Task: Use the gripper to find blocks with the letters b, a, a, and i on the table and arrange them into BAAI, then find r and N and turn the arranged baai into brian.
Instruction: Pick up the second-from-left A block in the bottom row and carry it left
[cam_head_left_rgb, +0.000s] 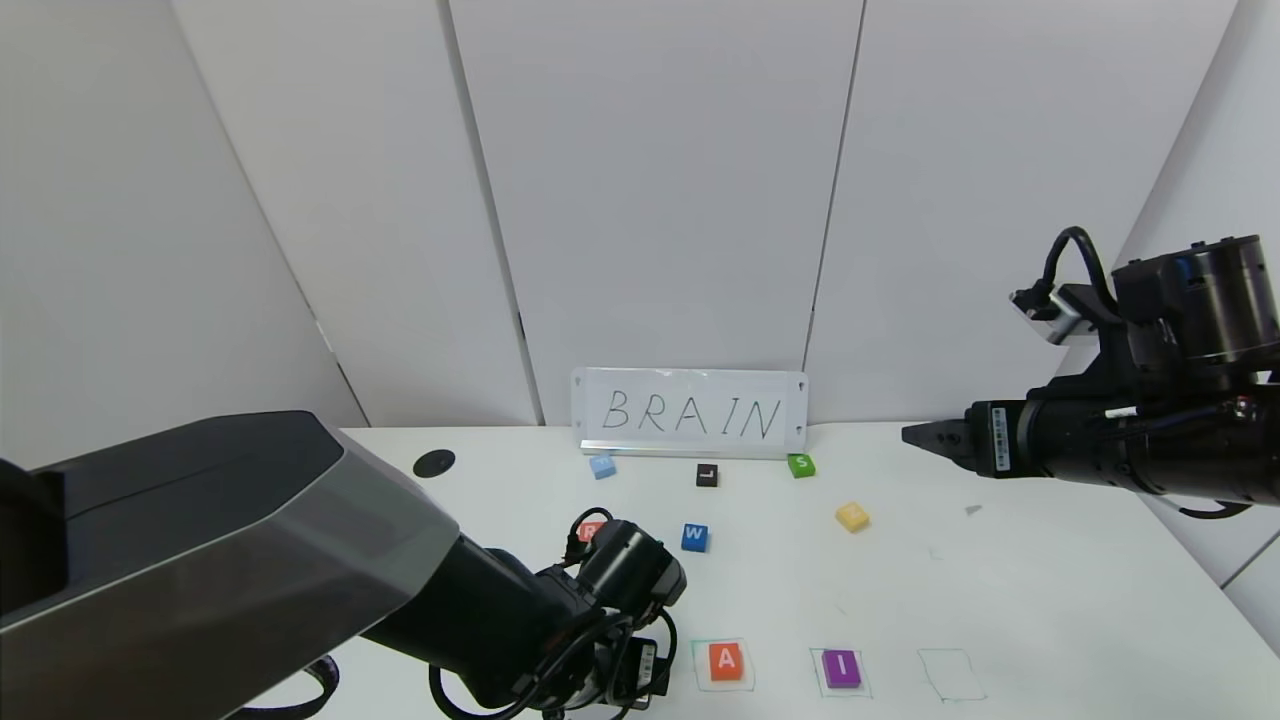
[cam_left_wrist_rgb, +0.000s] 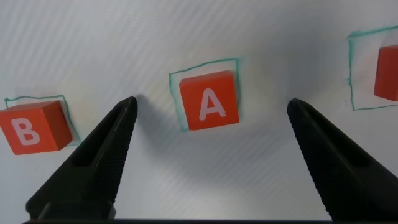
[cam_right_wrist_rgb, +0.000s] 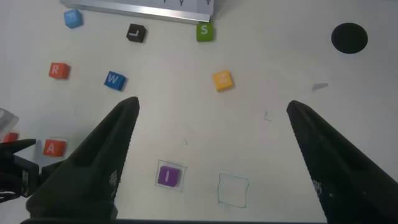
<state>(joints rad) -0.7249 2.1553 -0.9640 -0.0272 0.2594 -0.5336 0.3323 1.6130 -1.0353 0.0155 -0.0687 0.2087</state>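
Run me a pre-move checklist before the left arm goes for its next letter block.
1. B block sits in its green square: ok.
2. First A block sits in its square, between the fingers of the open left tool hovering above it, not gripped: ok.
3. Second A block and purple I block each in a square: ok.
4. Last drawn square holds no block: ok.
5. R block and yellow block lie loose on the table: ok; the yellow block's letter: cannot tell.
6. Right tool open, raised off to the right side: ok.
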